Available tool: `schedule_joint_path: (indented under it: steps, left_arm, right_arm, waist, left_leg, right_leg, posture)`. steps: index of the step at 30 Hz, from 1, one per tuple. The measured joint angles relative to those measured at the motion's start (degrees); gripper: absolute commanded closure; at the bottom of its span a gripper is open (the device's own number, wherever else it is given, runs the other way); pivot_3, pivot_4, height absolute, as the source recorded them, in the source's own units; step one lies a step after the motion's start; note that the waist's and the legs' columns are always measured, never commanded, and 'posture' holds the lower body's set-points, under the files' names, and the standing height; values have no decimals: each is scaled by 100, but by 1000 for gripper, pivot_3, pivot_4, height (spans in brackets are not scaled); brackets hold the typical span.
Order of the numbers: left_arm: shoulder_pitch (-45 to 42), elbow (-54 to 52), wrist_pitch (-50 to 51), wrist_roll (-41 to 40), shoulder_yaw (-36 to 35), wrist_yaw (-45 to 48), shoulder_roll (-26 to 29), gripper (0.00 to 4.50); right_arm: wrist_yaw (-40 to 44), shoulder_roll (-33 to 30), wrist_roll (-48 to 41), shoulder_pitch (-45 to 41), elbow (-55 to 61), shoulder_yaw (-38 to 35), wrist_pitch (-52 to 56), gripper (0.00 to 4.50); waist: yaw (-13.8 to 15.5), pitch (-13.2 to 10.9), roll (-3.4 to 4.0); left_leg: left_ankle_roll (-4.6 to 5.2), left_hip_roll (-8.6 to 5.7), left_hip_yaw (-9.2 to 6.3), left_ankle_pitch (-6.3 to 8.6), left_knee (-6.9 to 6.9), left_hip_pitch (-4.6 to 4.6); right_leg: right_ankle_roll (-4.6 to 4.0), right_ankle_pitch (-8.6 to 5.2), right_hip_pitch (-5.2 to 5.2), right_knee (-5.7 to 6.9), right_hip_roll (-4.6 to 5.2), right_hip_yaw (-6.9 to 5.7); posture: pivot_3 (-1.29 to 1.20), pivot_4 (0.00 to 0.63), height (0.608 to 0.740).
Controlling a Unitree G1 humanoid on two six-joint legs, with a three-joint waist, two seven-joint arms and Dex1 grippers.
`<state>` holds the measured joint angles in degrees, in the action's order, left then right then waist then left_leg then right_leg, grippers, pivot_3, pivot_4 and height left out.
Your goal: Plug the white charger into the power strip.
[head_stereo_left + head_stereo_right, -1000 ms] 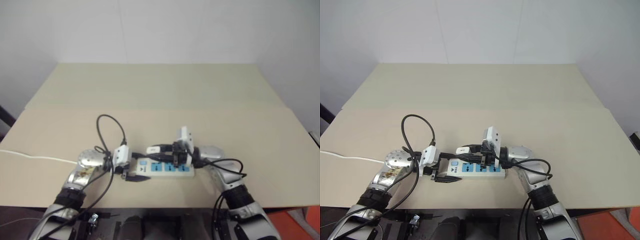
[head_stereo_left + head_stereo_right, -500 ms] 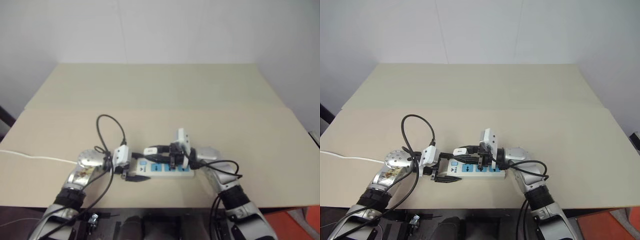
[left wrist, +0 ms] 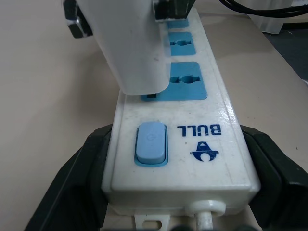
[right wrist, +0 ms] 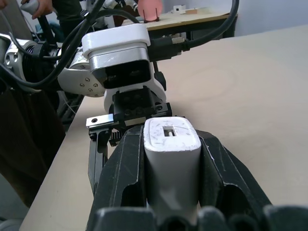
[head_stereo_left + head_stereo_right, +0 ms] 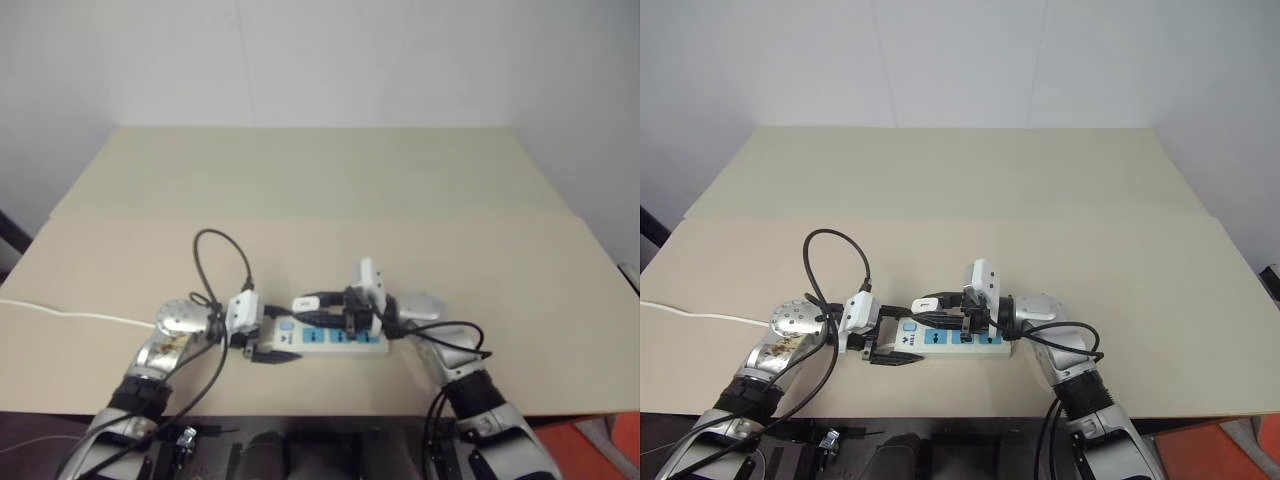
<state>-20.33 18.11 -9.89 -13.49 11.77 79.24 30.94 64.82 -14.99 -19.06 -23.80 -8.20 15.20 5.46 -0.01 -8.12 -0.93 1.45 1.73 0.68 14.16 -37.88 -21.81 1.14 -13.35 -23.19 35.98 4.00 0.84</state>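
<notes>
I'm bracing the power strip (image 3: 192,139) on the surface (image 5: 320,190) with my left claw (image 3: 178,192) spread around its switch end, while my right claw (image 4: 168,159) is pinching the white charger (image 4: 172,159) just over the first socket.

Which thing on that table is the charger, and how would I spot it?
Look at the near edge of the tan table, where a long white power strip with blue sockets lies. Just above its switch end, the right hand grips the white charger, a small plain rounded block, smaller than the boxy white modules nearby.
</notes>
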Motion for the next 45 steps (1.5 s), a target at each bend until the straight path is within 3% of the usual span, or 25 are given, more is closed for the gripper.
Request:
schedule_joint_path:
  steps: [20, 45]
  left_arm:
    - [78, -158, 54, -10, 94, -119, -6, 1181]
    - [85, -146, 115, -10, 90, -152, 35, 1181]
  right_arm:
    - [159, -371, 19, 163, -337, 148, -830, 3386]
    - [12, -387, 12, 105, -301, 279, -644, 3386]
  waist:
    - [13, 1, -1]
    - [-20, 2, -2]
  left_leg:
    - [0, -1, 2, 0, 0, 18]
    - [0, 7, 5, 1, 3, 56]
  right_leg:
    - [0, 0, 15, -2, 3, 2]
    - [2, -5, 46, -1, -2, 6]
  posture:
    - [0, 150, 740]
    - [0, 150, 740]
